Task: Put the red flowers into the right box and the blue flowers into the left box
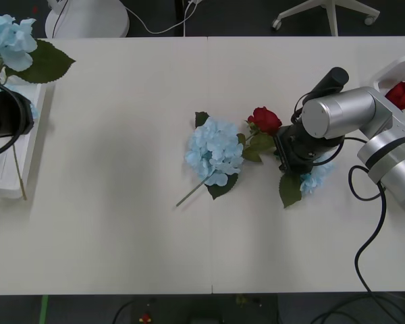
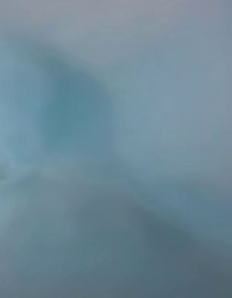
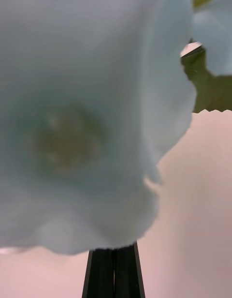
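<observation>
The right gripper [image 1: 298, 165] is pressed down over a fluffy pale blue flower cluster [image 1: 317, 177] just beside the deep red rose [image 1: 264, 119] at mid-table; whether its fingers are closed cannot be told. The rose's leaves may snag and drag along. The left gripper [image 3: 114, 274], fingers together, sits over the white left tray [image 1: 34, 128].

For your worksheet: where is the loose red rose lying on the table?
In the front view, the red rose lies right of table centre, between the blue hydrangea and the right gripper.

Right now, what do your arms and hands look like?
The right arm has a silver cylindrical shell with black joint bands, a black wrist block, and a black cable looping beside it. The left arm shows as a black casing at the table's edge. The left hand's fingers are black and narrow.
</observation>
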You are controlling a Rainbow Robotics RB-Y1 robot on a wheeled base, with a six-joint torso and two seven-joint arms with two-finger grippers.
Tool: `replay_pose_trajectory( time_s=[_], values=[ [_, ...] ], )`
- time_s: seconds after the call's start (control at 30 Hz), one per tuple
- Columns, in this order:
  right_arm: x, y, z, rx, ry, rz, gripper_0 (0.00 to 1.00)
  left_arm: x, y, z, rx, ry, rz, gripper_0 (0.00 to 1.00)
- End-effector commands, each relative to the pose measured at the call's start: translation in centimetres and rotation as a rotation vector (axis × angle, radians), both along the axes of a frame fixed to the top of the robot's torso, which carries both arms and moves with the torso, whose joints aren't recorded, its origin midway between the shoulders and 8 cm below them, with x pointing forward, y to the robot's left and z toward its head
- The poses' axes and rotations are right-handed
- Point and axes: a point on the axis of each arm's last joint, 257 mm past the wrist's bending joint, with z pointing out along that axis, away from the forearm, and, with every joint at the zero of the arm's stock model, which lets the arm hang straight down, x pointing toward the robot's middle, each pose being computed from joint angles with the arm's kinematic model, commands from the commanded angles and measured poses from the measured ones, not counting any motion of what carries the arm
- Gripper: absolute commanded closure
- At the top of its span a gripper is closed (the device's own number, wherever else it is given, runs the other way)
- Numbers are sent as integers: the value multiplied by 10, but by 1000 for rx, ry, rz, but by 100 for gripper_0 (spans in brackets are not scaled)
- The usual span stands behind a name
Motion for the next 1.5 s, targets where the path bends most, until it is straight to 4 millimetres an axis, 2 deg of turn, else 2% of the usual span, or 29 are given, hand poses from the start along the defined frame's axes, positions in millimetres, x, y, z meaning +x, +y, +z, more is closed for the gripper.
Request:
replay_pose_trajectory(
  time_s=[0.03,0.23,0.4,0.53,0.8,0.87,0.97,1.1,1.27,1.37,1.47,1.5],
  values=[
    [14,21,17,-33,-57,113,100,17,64,28,150,-16,2,100],
    [13,15,14,-75,-63,187,100,49,126,29,267,-14,-28,100],
    [20,6,21,-92,-89,238,100,66,159,12,261,21,-45,100],
    [30,3,37,-105,-130,297,100,73,178,-5,217,59,-46,100],
    [65,4,88,-152,-285,431,100,73,226,-28,215,101,10,100],
    [74,6,101,-175,-328,473,100,80,229,-29,225,98,12,100],
    [80,1,112,-243,-363,570,100,89,234,-32,265,112,11,100],
    [84,-13,117,-361,-393,718,100,100,243,-37,330,116,9,100],
    [88,-35,124,-531,-423,947,100,106,247,-53,351,131,-1,100],
    [89,-39,127,-588,-441,1045,100,106,245,-58,360,142,-11,100],
    [94,-34,137,-632,-484,1133,100,106,243,-62,365,151,-18,100],
    [97,-28,144,-633,-514,1156,100,106,242,-62,365,152,-20,91]
  ],
)
